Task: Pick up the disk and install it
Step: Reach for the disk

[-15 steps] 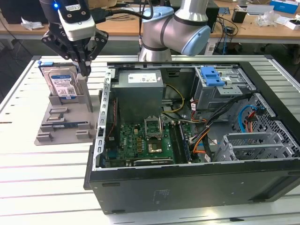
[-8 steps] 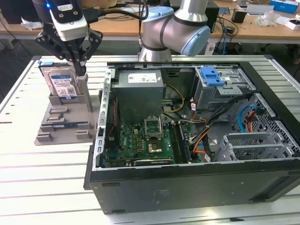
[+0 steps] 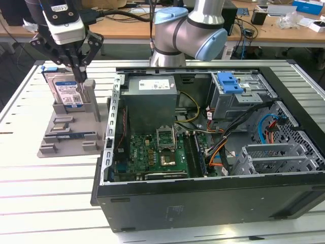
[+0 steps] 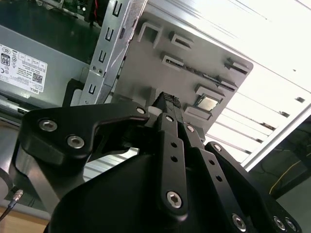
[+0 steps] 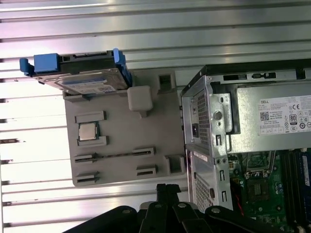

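Disk point(image 3: 68, 94) x1, tray point(image 3: 76, 146) x1, PC case point(image 3: 203, 203) x1, PSU point(image 3: 150, 104) x1.

My surface point(image 3: 56, 198) is a pale metal top made of long slats. Two things lie directly on it. A grey fixture point(image 3: 71, 145) sits toward the exterior view's left, and an open black case point(image 3: 203, 203) sits close beside it on the right. I cannot tell whether they touch.
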Controlling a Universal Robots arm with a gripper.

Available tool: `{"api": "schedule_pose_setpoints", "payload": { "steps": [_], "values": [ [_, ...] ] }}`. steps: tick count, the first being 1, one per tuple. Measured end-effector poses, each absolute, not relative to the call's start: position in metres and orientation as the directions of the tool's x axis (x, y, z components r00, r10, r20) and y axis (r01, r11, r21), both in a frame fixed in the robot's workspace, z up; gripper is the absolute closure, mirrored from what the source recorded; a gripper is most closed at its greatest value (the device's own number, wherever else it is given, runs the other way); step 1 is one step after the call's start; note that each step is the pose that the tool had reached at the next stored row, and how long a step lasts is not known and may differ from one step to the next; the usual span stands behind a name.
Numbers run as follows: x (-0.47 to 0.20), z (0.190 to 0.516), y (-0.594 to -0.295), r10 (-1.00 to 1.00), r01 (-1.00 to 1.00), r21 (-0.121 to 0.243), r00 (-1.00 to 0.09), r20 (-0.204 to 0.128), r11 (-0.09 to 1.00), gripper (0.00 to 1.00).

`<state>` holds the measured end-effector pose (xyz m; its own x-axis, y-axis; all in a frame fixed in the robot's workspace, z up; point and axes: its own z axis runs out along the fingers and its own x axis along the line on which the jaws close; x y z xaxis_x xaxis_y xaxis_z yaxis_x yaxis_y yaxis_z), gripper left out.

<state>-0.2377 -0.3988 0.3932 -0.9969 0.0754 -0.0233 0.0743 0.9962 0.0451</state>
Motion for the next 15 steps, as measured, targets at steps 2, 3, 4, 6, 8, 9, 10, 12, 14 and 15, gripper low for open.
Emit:
{"api": "schedule_pose_setpoints", "payload": {
  "steps": [2,3,4,6,8,9,10,12,14,15],
  "values": [
    [-0.24,0.393,-0.399,0.075,0.074,0.045,-0.997,-0.023,0.996,0.89],
    [-0.243,0.393,-0.399,0.075,0.074,0.045,-0.997,-0.023,0.996,0.89],
    [-0.246,0.393,-0.399,0.075,0.074,0.045,-0.997,-0.023,0.996,0.89],
    [-0.248,0.393,-0.399,0.075,0.074,0.045,-0.997,-0.023,0.996,0.89],
    [-0.251,0.393,-0.399,0.075,0.074,0.045,-0.997,-0.023,0.996,0.89],
    [-0.254,0.393,-0.399,0.075,0.074,0.045,-0.997,-0.023,0.996,0.89],
    [-0.257,0.393,-0.399,0.075,0.074,0.045,-0.997,-0.023,0.996,0.89],
    [-0.261,0.393,-0.399,0.075,0.074,0.045,-0.997,-0.023,0.996,0.89],
    [-0.264,0.393,-0.399,0.075,0.074,0.045,-0.997,-0.023,0.996,0.89],
    [-0.266,0.393,-0.399,0.075,0.074,0.045,-0.997,-0.023,0.996,0.89]
  ]
}}
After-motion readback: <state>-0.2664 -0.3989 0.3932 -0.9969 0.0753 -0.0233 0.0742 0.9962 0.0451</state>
